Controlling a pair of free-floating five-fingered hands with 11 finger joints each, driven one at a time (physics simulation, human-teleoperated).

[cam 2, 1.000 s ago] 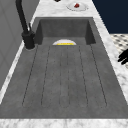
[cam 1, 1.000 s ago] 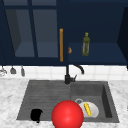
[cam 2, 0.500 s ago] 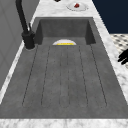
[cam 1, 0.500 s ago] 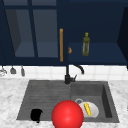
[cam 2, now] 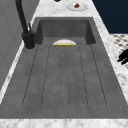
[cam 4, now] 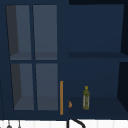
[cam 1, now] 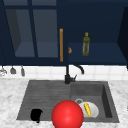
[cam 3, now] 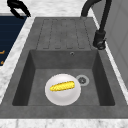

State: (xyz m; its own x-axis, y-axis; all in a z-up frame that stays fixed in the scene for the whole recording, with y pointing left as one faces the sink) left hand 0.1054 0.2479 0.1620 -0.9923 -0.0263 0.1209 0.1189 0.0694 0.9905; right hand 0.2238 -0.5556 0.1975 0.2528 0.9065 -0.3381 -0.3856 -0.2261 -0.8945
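Hovering left hand (cam 1: 36, 115) by the drainboard (cam 1: 45, 96), fingers' state unclear, red ball (cam 1: 67, 115) hiding only plate's left edge.

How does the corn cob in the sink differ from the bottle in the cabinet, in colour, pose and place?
The corn cob is bright yellow; the bottle is a dull olive green. The corn cob lies flat on a white plate in the sink basin, while the bottle stands upright on the open cabinet shelf above the tap. The left hand hangs at the sink's front edge. Both are long and slim.
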